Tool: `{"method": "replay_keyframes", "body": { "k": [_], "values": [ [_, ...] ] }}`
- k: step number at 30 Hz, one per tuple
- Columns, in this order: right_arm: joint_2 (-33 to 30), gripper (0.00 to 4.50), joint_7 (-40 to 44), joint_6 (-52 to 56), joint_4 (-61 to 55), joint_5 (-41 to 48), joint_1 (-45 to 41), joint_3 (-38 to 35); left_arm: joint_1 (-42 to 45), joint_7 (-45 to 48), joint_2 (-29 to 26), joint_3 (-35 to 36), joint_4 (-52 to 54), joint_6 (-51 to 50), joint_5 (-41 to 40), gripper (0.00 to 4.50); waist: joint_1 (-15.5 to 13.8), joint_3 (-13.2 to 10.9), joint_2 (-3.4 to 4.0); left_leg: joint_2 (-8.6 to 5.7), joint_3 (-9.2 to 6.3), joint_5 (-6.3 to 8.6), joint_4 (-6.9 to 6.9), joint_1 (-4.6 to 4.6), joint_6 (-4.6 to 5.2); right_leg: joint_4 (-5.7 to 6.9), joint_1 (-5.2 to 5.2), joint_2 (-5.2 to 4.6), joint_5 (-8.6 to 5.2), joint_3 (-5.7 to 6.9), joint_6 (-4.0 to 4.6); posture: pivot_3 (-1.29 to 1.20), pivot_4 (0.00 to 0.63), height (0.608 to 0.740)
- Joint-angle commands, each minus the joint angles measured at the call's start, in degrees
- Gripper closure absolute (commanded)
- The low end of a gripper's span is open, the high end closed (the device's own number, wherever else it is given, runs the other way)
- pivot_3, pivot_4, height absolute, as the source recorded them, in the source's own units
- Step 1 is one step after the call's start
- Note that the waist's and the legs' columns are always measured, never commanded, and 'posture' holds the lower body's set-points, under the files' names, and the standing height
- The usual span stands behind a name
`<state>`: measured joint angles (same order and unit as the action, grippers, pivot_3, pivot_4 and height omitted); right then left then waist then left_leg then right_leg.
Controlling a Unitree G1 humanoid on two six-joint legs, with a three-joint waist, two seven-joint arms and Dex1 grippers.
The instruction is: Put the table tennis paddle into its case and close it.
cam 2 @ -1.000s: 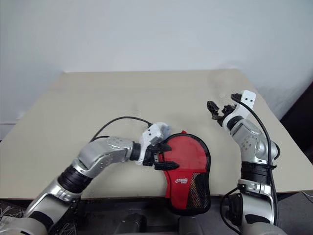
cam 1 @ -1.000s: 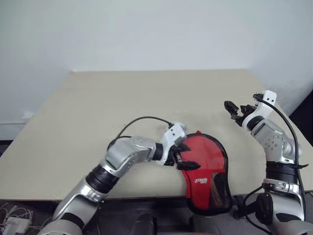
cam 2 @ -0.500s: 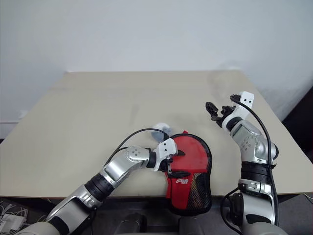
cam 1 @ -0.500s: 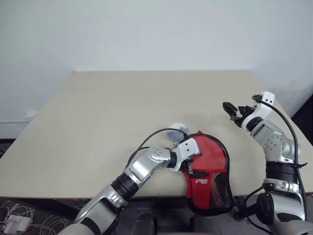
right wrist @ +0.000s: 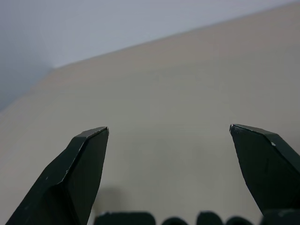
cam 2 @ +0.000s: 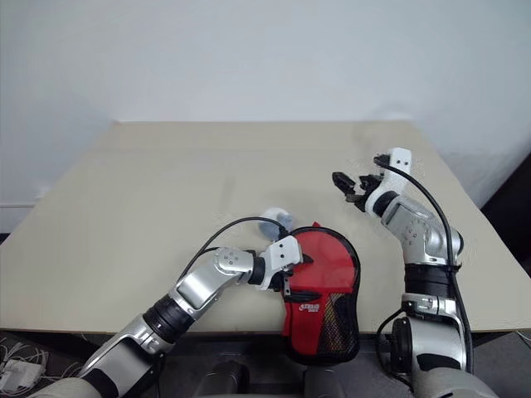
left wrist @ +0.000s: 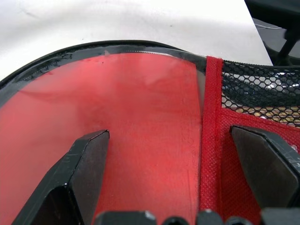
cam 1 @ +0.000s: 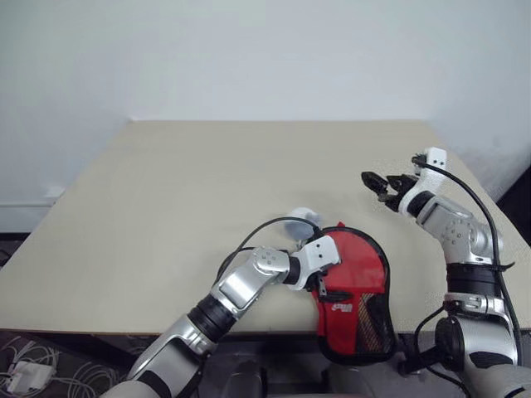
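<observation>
Left wrist view puts my left gripper [left wrist: 168, 136] right over its case [left wrist: 150, 117], fingers spread wide with red fabric between them, holding nothing. Head views place that case at the near table edge [cam 1: 99, 249], right of centre, long axis running near-far: round end far, narrow mesh end hanging over the near rim. My left gripper sits at the case's left rim; my right gripper [cam 1: 375, 181] hovers well apart, farther and to the right, fingers wide, empty, aimed left over bare table. So left is nearer for working the rim. I can't tell whether the table tennis paddle is inside; the wrist view shows zipper rim and mesh up close, while head views show a pale lump [cam 1: 300, 217] just beyond the case.
</observation>
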<state>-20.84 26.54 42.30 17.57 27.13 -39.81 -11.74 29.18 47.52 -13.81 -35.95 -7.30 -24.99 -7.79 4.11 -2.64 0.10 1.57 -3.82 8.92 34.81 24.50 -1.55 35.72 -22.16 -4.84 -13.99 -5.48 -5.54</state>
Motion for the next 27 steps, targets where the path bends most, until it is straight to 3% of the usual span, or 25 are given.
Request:
{"method": "replay_keyframes", "body": {
  "k": [1, 6, 12, 20, 27],
  "values": [
    [0.22, 0.00, 4.58, -3.44, 5.13, -2.73, -5.26, 4.18, -1.62, 0.34, -0.85, -2.90, -4.10, -4.25, 4.04, 0.09, 0.00, 0.01, -0.02, 0.00, 0.00, 0.00, 0.00, 0.00, 0.00, 0.00, -0.01, 0.00, 0.00, 0.01, 0.00, 0.00, 0.000, 0.740],
    [1.63, 0.00, 13.69, -2.99, 18.09, -4.72, -11.99, 9.36, -1.42, 0.96, -0.32, -2.63, -4.23, -5.30, 4.15, 0.09, 0.03, 0.03, -0.04, 0.00, -0.02, 0.00, 0.01, -0.01, 0.00, 0.03, 0.02, 0.01, 0.01, 0.04, -0.02, 0.00, 0.000, 0.740],
    [2.91, 0.00, 20.96, -2.31, 33.00, -6.03, -19.42, 9.82, -1.63, 0.65, 0.07, -2.11, -4.16, -6.08, 4.34, 0.09, -0.02, 0.03, -0.04, 0.00, -0.06, 0.00, 0.03, 0.00, 0.00, 0.06, 0.05, 0.01, 0.07, 0.07, -0.13, 0.00, 0.000, 0.740],
    [3.31, 0.00, 30.96, 2.87, 35.48, -7.76, -20.63, 12.58, -1.86, 0.47, 0.16, -1.81, -4.05, -6.71, 4.50, 0.09, 0.02, 0.05, -0.04, 0.00, -0.07, 0.01, 0.05, -0.01, -0.02, 0.10, 0.04, 0.02, 0.07, 0.09, -0.14, 0.00, 0.000, 0.740],
    [5.08, 0.00, 31.49, 1.56, 39.25, -12.91, -20.80, 16.29, -1.86, 0.60, 0.14, -1.77, -4.16, -6.69, 4.58, 0.09, 0.03, 0.08, -0.04, 0.00, -0.08, 0.02, 0.06, 0.00, -0.04, 0.12, 0.04, 0.02, 0.08, 0.09, -0.16, 0.00, 0.000, 0.740]
  ]
}}
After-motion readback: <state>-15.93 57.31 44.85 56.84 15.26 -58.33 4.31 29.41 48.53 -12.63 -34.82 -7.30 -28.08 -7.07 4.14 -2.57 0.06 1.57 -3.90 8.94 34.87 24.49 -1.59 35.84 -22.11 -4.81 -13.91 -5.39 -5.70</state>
